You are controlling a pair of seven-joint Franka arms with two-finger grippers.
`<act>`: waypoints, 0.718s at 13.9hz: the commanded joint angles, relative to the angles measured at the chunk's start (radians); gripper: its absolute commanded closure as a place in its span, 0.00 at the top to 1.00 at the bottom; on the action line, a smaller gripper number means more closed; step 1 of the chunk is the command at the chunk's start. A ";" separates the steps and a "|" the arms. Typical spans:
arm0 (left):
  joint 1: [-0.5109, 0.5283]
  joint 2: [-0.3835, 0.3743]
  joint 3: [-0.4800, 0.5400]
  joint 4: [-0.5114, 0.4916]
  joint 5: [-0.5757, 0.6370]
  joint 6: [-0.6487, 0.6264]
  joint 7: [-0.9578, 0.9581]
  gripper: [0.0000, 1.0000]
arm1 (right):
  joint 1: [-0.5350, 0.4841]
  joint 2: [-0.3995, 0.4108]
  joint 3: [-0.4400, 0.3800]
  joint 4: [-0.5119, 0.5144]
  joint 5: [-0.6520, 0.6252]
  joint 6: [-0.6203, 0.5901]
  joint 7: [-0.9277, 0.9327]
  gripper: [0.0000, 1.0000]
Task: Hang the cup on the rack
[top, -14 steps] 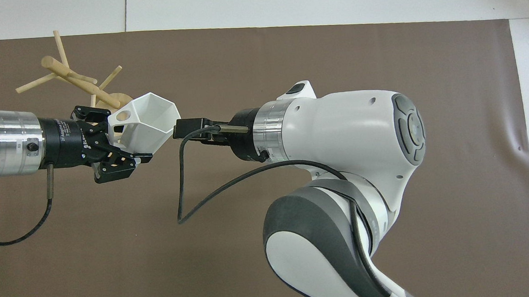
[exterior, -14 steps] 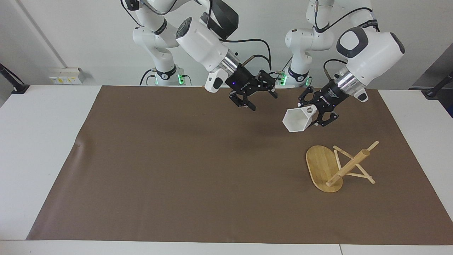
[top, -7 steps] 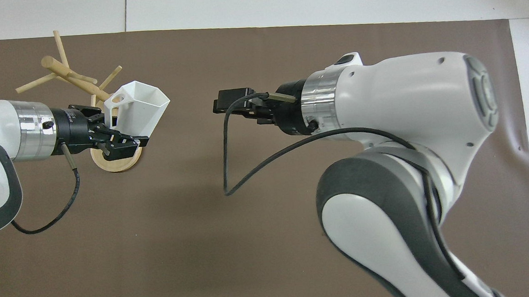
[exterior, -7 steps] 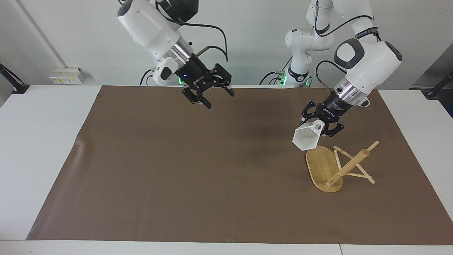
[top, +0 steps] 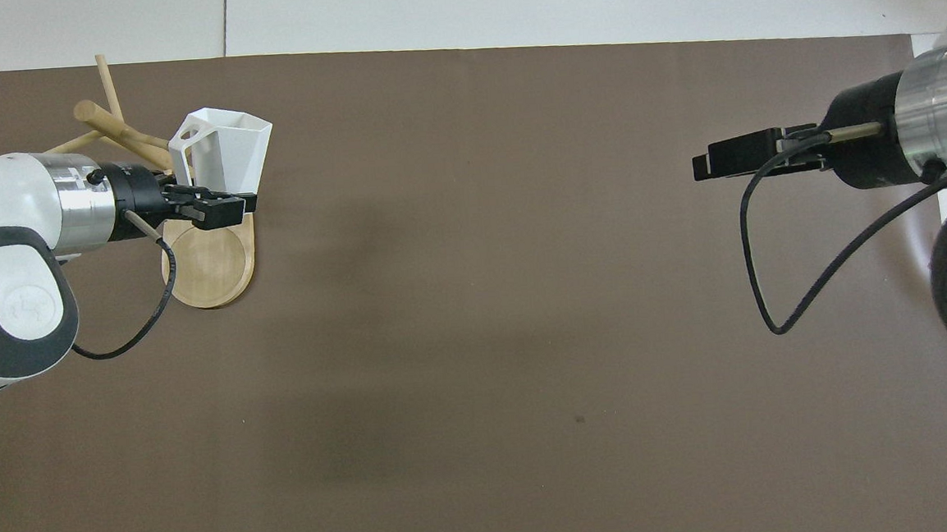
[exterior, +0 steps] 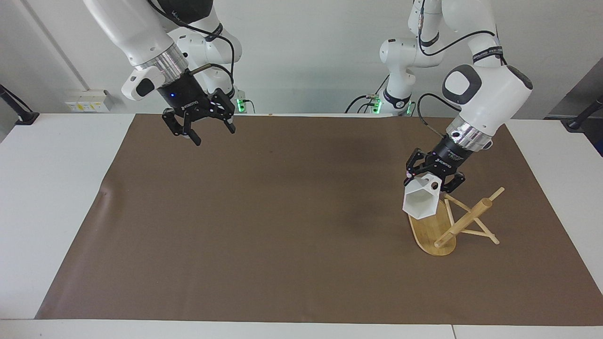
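Note:
The white faceted cup (exterior: 420, 200) hangs in my left gripper (exterior: 433, 181), which is shut on its handle end, mouth facing sideways. It is over the oval base (exterior: 426, 233) of the bamboo rack, close beside the central post (exterior: 464, 221) and its peg sticks. In the overhead view the cup (top: 224, 150) sits over the base (top: 211, 270), next to the post (top: 116, 127), with the left gripper (top: 215, 208) beside it. My right gripper (exterior: 202, 127) is open and empty, raised over the mat toward the right arm's end; it also shows in the overhead view (top: 718, 165).
A brown mat (exterior: 264, 226) covers most of the white table (exterior: 52, 197). The rack stands toward the left arm's end of the mat. A cable loops under the right wrist (top: 770, 281).
My left gripper has carried the cup down and toward the rack, keeping its mouth sideways over the base. My right arm has swung away toward its own end of the table, still open.

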 commanded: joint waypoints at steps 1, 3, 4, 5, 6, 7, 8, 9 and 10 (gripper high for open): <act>-0.020 0.027 0.008 0.029 0.041 0.037 -0.079 0.00 | 0.003 -0.024 -0.039 -0.031 -0.086 -0.017 -0.052 1.00; -0.020 0.029 0.008 0.029 0.042 0.056 -0.103 0.00 | 0.003 -0.044 -0.080 -0.070 -0.163 -0.009 -0.109 1.00; -0.020 0.030 0.008 0.027 0.042 0.062 -0.110 0.00 | 0.003 -0.053 -0.106 -0.090 -0.203 0.002 -0.153 1.00; -0.020 0.035 0.008 0.027 0.042 0.068 -0.122 0.00 | 0.003 -0.058 -0.132 -0.100 -0.224 0.012 -0.198 1.00; -0.020 0.035 0.008 0.024 0.044 0.079 -0.132 0.00 | 0.003 -0.058 -0.146 -0.103 -0.229 0.026 -0.218 1.00; -0.020 0.035 0.008 0.020 0.045 0.095 -0.141 0.00 | 0.003 -0.058 -0.169 -0.104 -0.237 0.025 -0.215 1.00; -0.020 0.035 0.008 0.018 0.047 0.102 -0.142 0.00 | 0.004 -0.058 -0.197 -0.104 -0.237 0.028 -0.212 1.00; -0.020 0.036 0.008 0.016 0.047 0.102 -0.142 0.00 | 0.003 -0.056 -0.215 -0.103 -0.235 0.029 -0.212 1.00; -0.020 0.036 0.008 0.013 0.047 0.102 -0.142 0.00 | 0.003 -0.056 -0.226 -0.103 -0.235 0.029 -0.210 1.00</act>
